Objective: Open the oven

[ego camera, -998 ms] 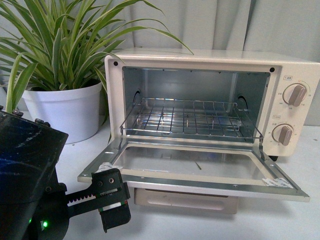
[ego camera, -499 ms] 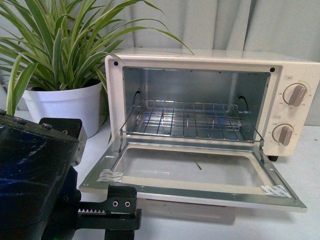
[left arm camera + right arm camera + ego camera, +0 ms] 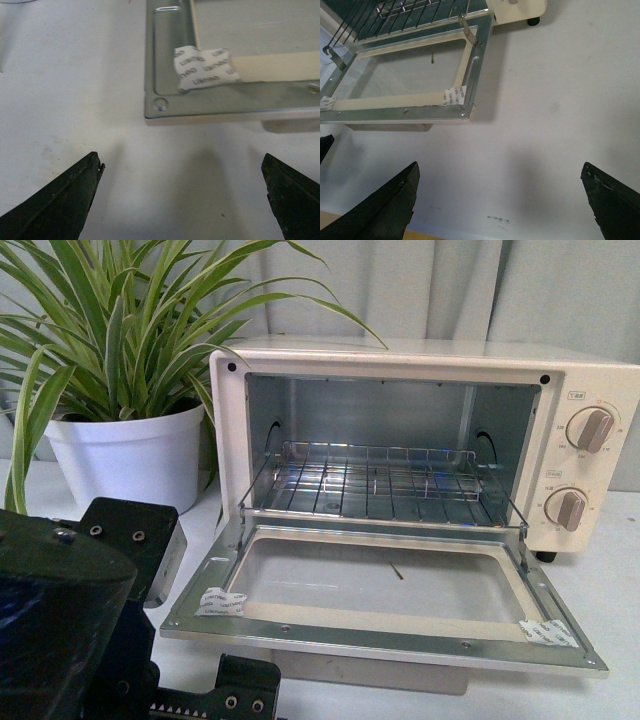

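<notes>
The cream-white oven point(image 3: 420, 365) stands on the white table with its glass-windowed door point(image 3: 390, 635) swung down nearly flat. Its wire rack point(image 3: 380, 480) is exposed, and two beige knobs point(image 3: 590, 428) sit on its right panel. The pale bar handle point(image 3: 400, 672) shows under the door's front edge. My left gripper point(image 3: 182, 162) is open and empty above bare table, a short way off the door's near left corner point(image 3: 160, 106). My right gripper point(image 3: 500, 170) is also open and empty, hovering off the door's right corner point(image 3: 465, 111).
A leafy plant in a white pot point(image 3: 130, 460) stands left of the oven. My left arm's black body point(image 3: 70, 630) fills the lower left of the front view. White tape point(image 3: 202, 67) sticks to the door frame. A grey curtain hangs behind. The table's edge point(image 3: 370, 235) lies near my right gripper.
The door has dropped a little further, to nearly flat. My left arm has pulled back and down from the door's front edge, and its gripper has sunk to the bottom edge of the front view.
</notes>
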